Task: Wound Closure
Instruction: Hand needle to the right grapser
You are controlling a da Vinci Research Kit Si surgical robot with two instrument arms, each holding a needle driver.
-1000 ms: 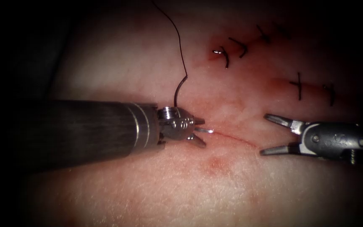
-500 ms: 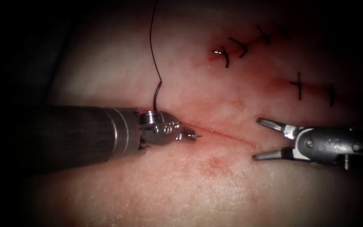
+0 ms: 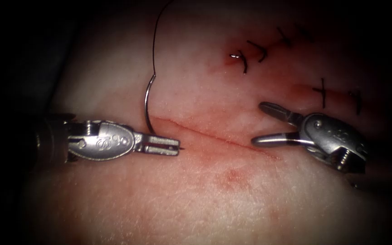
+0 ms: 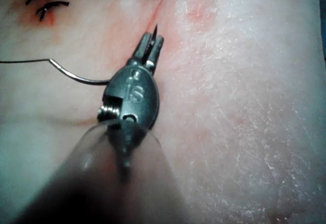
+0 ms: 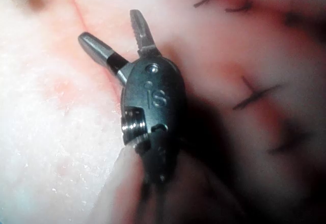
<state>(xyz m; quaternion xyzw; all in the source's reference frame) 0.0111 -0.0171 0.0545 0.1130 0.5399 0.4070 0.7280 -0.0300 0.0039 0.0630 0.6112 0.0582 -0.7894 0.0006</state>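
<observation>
My left tool (image 3: 176, 146) lies at the left end of the cut (image 3: 214, 135), jaws shut on the curved needle (image 3: 146, 102) close to its point. The point sticks out just past the jaws, right at the tissue (image 3: 196, 195) surface beside the cut. The needle's body arcs up free of the tissue to the dark thread (image 3: 155, 36). In the left wrist view the same grip shows: tool (image 4: 153, 42), needle (image 4: 76, 76), thread (image 4: 20, 61). My right tool (image 3: 257, 123) hovers open over the cut's right end, holding nothing; its spread jaws (image 5: 109, 26) are plain.
Several finished dark stitches (image 3: 250, 52) cross older cuts at the back right, two more (image 3: 323, 93) just behind the right tool. A reddish spot (image 3: 234, 174) marks the tissue below the cut. Stitches also lie near the right tool (image 5: 254, 95).
The left tool drew back to the left and turned its wrist, carrying the needle and thread with it. The right tool, still open, moved left and up to the cut's right end.
</observation>
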